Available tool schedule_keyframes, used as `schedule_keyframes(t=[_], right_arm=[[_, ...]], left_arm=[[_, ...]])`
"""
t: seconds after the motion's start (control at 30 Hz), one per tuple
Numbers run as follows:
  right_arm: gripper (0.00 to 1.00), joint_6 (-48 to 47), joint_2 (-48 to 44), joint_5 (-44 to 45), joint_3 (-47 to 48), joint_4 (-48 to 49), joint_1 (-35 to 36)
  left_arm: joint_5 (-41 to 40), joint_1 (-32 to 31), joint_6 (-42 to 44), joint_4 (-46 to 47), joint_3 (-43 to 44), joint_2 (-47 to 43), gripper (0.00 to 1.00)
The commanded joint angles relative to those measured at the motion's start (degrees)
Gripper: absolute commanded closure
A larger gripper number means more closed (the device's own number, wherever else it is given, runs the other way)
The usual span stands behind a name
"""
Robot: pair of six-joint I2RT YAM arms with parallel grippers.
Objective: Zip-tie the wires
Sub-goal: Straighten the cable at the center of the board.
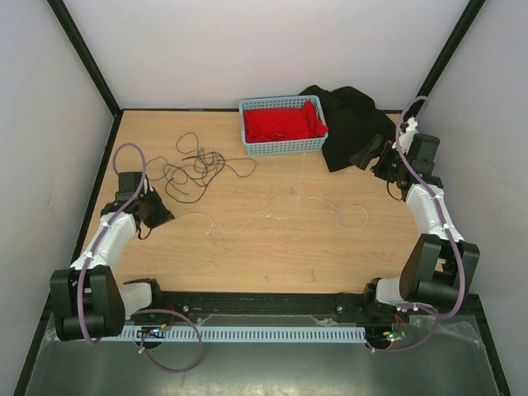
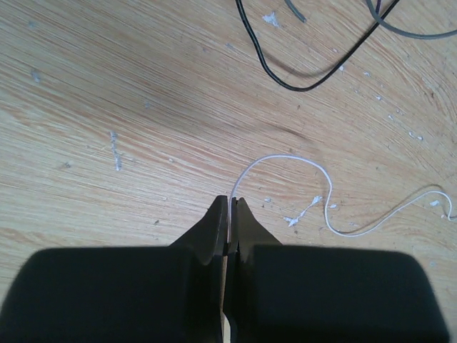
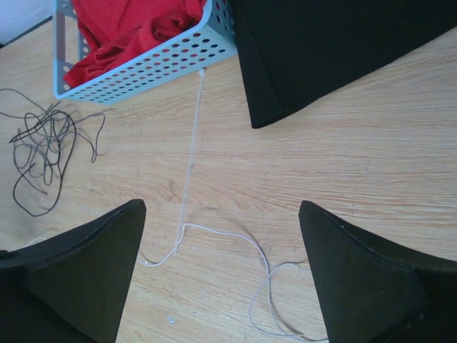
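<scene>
I am pinching one white wire point(image 2: 285, 157) with my left gripper point(image 2: 230, 206). Its jaws are pressing together on the wire, near the left edge of the table point(image 1: 330, 256). The white wire is curling away from my jaws and running across the middle of the table toward the right edge.

The black wires point(image 1: 194, 169) are lying in a loose tangle toward the far left corner, apart from my left gripper.

My right gripper point(image 3: 221, 207) is hanging near the far right corner with its jaws wide apart, holding nothing.

The blue basket point(image 1: 285, 148) is sitting at the far edge, near the middle. A bunched-up red cloth point(image 1: 280, 124) is filling it. A black cloth point(image 1: 355, 124) is lying just beside the basket, in the far right corner.

The zip tie point(image 3: 193, 143) is lying flat and straight on the table. One end is sitting right by the basket's near wall, and the other is pointing toward the near edge and reaching the white wire.
</scene>
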Motion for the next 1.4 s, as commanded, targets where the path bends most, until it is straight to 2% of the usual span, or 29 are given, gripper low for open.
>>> schedule_keyframes(t=[0.0,0.07,0.2,0.3,0.33,0.43,0.57,0.67,1.0,1.3,1.37], right_arm=[[0.01,-0.31,-0.43,-0.13,-0.34,1.37,0.30],[0.00,-0.35,-0.54,-0.24,-0.52,1.37,0.31],[0.01,-0.58,-0.90,-0.18,-0.71,1.34,0.30],[0.01,-0.48,-0.93,0.55,-0.69,1.33,0.38],[0.01,-0.52,-0.84,0.67,-0.77,1.34,0.32],[0.01,-0.57,-0.23,0.42,-0.80,1.34,0.38],[0.01,-0.41,0.26,-0.34,-0.74,1.61,0.34],[0.01,-0.48,0.29,-0.52,-0.83,1.68,0.41],[0.01,-0.16,0.42,-2.78,-1.15,2.46,1.02],[0.01,0.21,0.94,-4.34,-0.95,2.88,1.11],[0.01,0.42,0.91,-4.80,-0.96,2.98,1.11]], left_arm=[[2.93,0.26,0.36,-0.55,0.09,1.39,1.00],[2.73,0.31,0.12,-0.53,0.01,1.68,0.92],[2.24,1.22,0.78,-0.64,0.77,0.08,0.64],[2.78,2.48,2.36,-0.81,2.72,-1.35,0.28],[2.77,2.81,2.95,-1.02,3.60,-1.59,0.21],[3.75,3.37,4.50,-0.83,7.01,-1.37,0.11],[10.48,2.97,7.29,1.62,12.96,3.36,0.11],[13.57,0.32,9.06,2.57,18.98,9.56,0.11],[15.18,-9.15,11.57,2.11,37.33,33.62,0.17],[14.30,-14.24,11.40,1.99,44.03,45.44,0.25],[13.77,-14.73,11.18,2.05,44.66,47.32,0.29]])
